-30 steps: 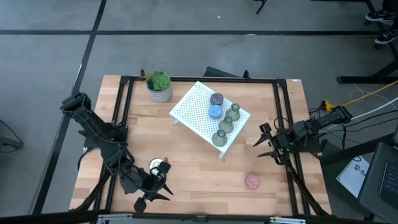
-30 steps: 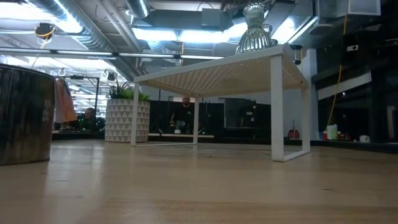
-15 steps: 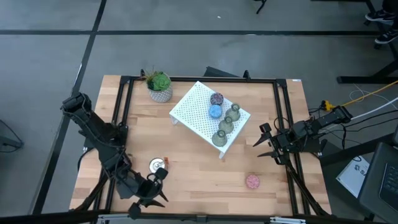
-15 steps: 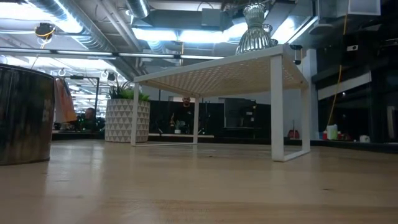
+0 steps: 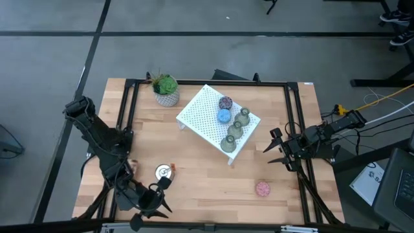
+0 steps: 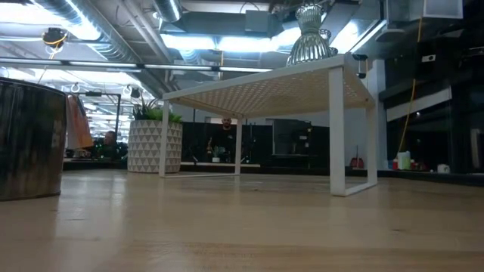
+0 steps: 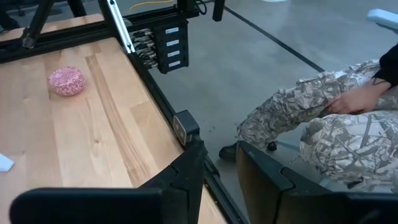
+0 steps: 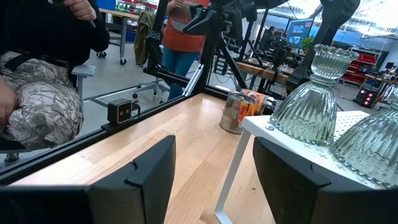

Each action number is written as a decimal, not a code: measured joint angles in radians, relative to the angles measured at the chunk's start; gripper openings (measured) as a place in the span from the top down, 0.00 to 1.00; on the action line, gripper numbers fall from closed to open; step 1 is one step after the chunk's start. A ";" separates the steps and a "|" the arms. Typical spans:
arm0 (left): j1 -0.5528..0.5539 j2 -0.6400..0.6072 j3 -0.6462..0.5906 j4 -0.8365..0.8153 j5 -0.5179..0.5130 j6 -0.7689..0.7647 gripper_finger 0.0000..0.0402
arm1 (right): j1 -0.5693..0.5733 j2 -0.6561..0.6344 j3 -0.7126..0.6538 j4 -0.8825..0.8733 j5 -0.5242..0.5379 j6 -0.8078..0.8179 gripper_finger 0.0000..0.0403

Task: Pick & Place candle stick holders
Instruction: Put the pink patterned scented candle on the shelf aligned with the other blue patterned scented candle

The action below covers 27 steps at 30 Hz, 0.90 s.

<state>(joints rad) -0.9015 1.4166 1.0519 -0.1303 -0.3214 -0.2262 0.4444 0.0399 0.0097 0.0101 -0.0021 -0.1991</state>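
Wooden table [image 5: 200,175] | silver food can beside left end effector [image 5: 155,202]

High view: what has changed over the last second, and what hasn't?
The left gripper has drawn back from the shiny silver food can toward the table's front edge, leaving it standing on the wooden table. The right gripper, the pink round holder and the pieces on the white perforated stand stayed put.
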 joint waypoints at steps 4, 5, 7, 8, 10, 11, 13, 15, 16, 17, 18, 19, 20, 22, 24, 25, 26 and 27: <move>-0.011 0.000 0.000 0.000 -0.002 0.000 0.77 | 0.000 0.000 0.000 0.000 0.000 0.000 0.46; -0.013 0.000 0.000 0.000 -0.003 0.000 0.78 | 0.000 0.000 0.000 0.000 0.000 0.000 0.46; -0.014 0.000 0.000 0.000 -0.003 0.000 0.78 | 0.000 0.000 0.000 0.000 0.000 0.000 0.46; -0.014 0.000 0.000 0.000 -0.003 0.000 0.78 | 0.000 0.000 0.000 0.000 0.000 0.000 0.46; -0.014 0.000 0.000 0.000 -0.003 0.000 0.78 | 0.000 0.000 0.000 0.000 0.000 0.000 0.46; -0.014 0.000 0.000 0.000 -0.003 0.000 0.78 | 0.000 0.000 0.000 0.000 0.000 0.000 0.46; -0.014 0.000 0.000 0.000 -0.003 0.000 0.78 | 0.000 0.000 0.000 0.000 0.000 0.000 0.46; -0.014 0.000 0.000 0.000 -0.003 0.000 0.79 | 0.000 0.000 0.000 0.000 0.000 0.000 0.46; -0.014 0.000 0.000 0.000 -0.003 0.000 0.79 | 0.000 0.000 0.000 0.000 0.000 0.000 0.46; -0.014 0.000 0.000 0.000 -0.003 0.000 0.78 | 0.000 0.000 0.000 0.000 0.000 0.000 0.46; -0.014 0.000 0.000 0.000 -0.004 0.001 0.78 | 0.000 0.000 0.000 0.000 0.000 0.000 0.46; -0.014 0.000 0.000 0.000 -0.010 0.001 0.79 | 0.000 0.000 0.000 0.000 0.000 0.000 0.46; -0.013 0.000 0.000 0.000 -0.022 0.002 0.79 | 0.000 0.000 0.000 0.000 0.000 0.000 0.46; -0.010 0.000 0.000 0.001 -0.057 0.021 0.79 | 0.000 0.000 0.000 0.000 0.000 0.000 0.46; -0.002 0.000 0.000 0.015 -0.082 0.065 0.79 | 0.000 0.000 0.000 0.000 0.000 0.000 0.46; 0.005 0.000 0.000 0.034 -0.086 0.091 0.79 | 0.000 0.000 0.000 0.000 0.000 0.000 0.46; 0.013 0.001 0.000 0.060 -0.085 0.116 0.79 | 0.000 0.000 0.000 0.000 0.000 0.000 0.46; 0.025 0.005 0.000 0.098 -0.080 0.143 0.78 | 0.000 0.000 0.000 0.000 0.000 0.000 0.46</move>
<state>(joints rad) -0.8764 1.4215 1.0519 -0.0321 -0.4015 -0.0830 0.4442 0.0399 0.0097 0.0101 -0.0025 -0.1990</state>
